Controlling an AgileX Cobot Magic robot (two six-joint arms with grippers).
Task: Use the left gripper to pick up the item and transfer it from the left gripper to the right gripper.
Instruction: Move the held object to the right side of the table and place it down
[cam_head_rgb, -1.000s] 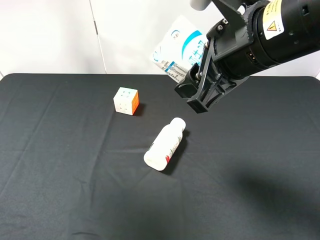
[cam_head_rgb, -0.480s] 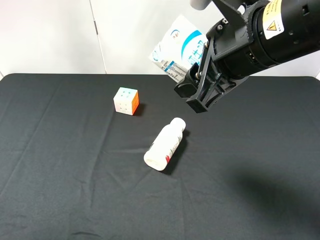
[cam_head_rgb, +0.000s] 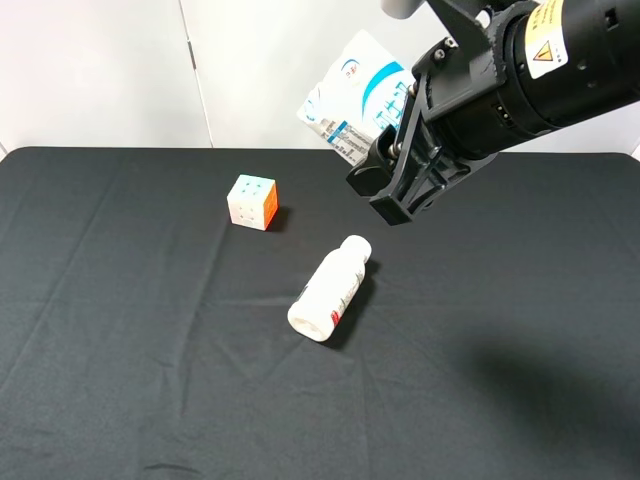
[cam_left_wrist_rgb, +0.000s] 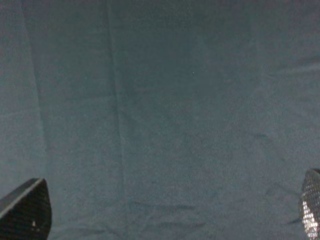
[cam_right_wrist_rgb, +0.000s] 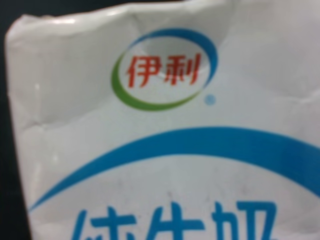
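Observation:
The item, a white drink carton (cam_head_rgb: 352, 95) with blue print, hangs tilted in the air above the table's far side. My right gripper (cam_head_rgb: 387, 165), on the bulky black arm with the yellow label, is shut on it. The carton's printed face (cam_right_wrist_rgb: 170, 150) fills the right wrist view, and the fingers do not show there. My left gripper (cam_left_wrist_rgb: 167, 215) is open and empty. Only its two fingertips (cam_left_wrist_rgb: 25, 212) show, at the corners of the left wrist view, over bare black cloth. The left arm is out of the exterior high view.
A white plastic bottle (cam_head_rgb: 330, 288) lies on its side mid-table on the black cloth (cam_head_rgb: 120, 350). A multicoloured puzzle cube (cam_head_rgb: 252, 201) sits to its far left. A white wall stands behind the table.
The right gripper with the carton has hardly moved. The bottle and the cube have not moved.

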